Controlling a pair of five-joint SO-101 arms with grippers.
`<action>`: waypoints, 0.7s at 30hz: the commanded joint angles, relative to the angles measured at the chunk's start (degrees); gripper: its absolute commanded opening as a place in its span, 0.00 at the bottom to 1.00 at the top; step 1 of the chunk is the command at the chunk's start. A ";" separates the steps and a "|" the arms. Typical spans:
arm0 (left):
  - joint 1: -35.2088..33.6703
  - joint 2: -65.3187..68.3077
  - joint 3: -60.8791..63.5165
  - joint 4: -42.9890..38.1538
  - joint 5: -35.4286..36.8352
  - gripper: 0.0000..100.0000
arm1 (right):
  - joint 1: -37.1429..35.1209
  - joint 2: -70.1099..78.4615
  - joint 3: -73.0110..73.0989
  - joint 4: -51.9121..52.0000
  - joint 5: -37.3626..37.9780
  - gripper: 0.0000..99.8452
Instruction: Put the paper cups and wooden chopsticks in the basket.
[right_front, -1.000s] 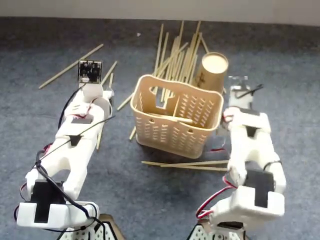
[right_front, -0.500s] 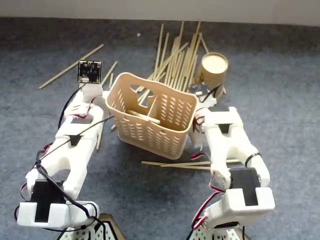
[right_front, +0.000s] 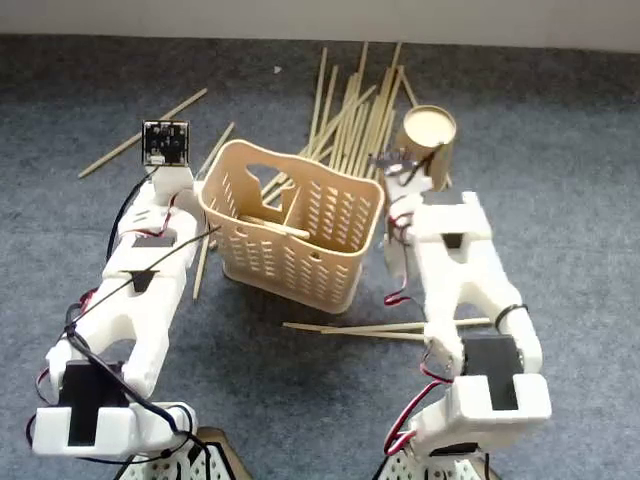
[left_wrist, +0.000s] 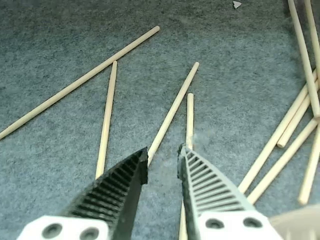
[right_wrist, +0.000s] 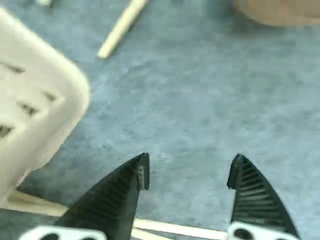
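From above, the cream slotted plastic basket (right_front: 290, 265) stands mid-desk with a few sticks inside, while the pale wooden chopsticks (right_front: 350, 105) and the brown paper cup (right_front: 428, 135) are near the far edge. In the left wrist view, the left jaws are slightly apart and empty above loose chopsticks. In the right wrist view, the right jaws are partly open and empty beside the basket's corner.

The counter (right_front: 560, 230) is covered in grey, carpet-like fabric. A cream slotted basket (right_front: 300, 268) stands on it near the middle. Behind the basket a loose heap of chopsticks (right_front: 350, 105) fans out toward the far edge, with some ends hidden by the basket's rim. A paper cup (right_front: 428, 135) sits at the heap's right side, near the basket's far right corner. One long stick (right_front: 115, 152) lies alone, at an angle, at the far left. Two more sticks (right_front: 350, 329) lie nearly parallel, crosswise in front of the basket. A small pale scrap (right_front: 277, 70) rests near the far edge.
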 joint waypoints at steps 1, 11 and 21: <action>-0.04 -0.48 -3.47 -0.79 -0.53 0.12 | 8.04 -0.48 -11.74 2.95 0.53 0.26; -0.04 -0.22 -3.56 -0.79 -0.53 0.12 | 10.68 -0.22 -27.21 -7.25 -7.38 0.26; 0.22 -0.13 -3.56 -0.79 -0.53 0.12 | 4.44 -0.13 -33.10 -8.31 -4.22 0.29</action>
